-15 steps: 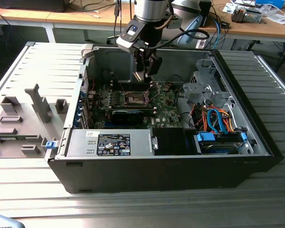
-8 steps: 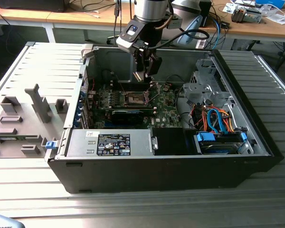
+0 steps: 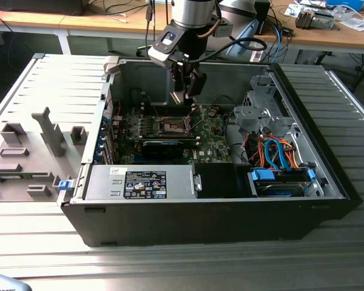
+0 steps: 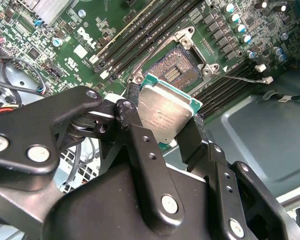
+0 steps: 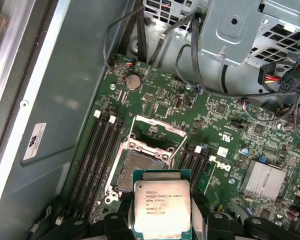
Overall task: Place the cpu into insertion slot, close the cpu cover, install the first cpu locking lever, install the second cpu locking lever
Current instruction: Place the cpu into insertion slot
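The cpu [image 5: 162, 207] sits clamped between the gripper's [image 4: 162, 121] fingers [image 4: 132, 125], silvery face showing in both wrist views. It hangs above and apart from the slot [image 5: 140, 170], whose dark centre lies bare. The cover [image 5: 160, 127] stands raised at the slot's edge. In the exterior view the gripper [image 3: 190, 97] hovers over the green motherboard [image 3: 212, 145] inside the open case [image 3: 230, 224] on the tabletop [image 3: 170, 267].
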Available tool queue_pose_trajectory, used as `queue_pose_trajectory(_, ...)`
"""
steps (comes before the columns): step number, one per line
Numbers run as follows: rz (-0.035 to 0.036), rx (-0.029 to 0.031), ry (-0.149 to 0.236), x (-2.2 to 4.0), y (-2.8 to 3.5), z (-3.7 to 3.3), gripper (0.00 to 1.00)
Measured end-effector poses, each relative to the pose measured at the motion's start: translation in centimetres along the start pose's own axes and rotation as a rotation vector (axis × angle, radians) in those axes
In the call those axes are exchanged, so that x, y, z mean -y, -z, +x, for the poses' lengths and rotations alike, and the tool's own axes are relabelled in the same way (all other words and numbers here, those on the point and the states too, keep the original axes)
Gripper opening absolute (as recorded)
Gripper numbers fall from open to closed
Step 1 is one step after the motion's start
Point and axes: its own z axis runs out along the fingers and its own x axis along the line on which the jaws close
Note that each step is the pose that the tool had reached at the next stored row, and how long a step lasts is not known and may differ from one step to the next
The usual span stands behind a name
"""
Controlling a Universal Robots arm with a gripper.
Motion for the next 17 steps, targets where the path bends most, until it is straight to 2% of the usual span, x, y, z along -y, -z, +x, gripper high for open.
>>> queue_pose_trajectory(3,0.0002,-0.0001,-0.007,0.00,-0.01,0.00,0.55)
queue_pose_trajectory(8,0.0010,-0.0010,-0.048,0.00,-0.05,0.00,0.55)
queue_pose_trajectory(17,0.0017,-0.0016,-0.080,0.00,-0.07,0.00,0.55)
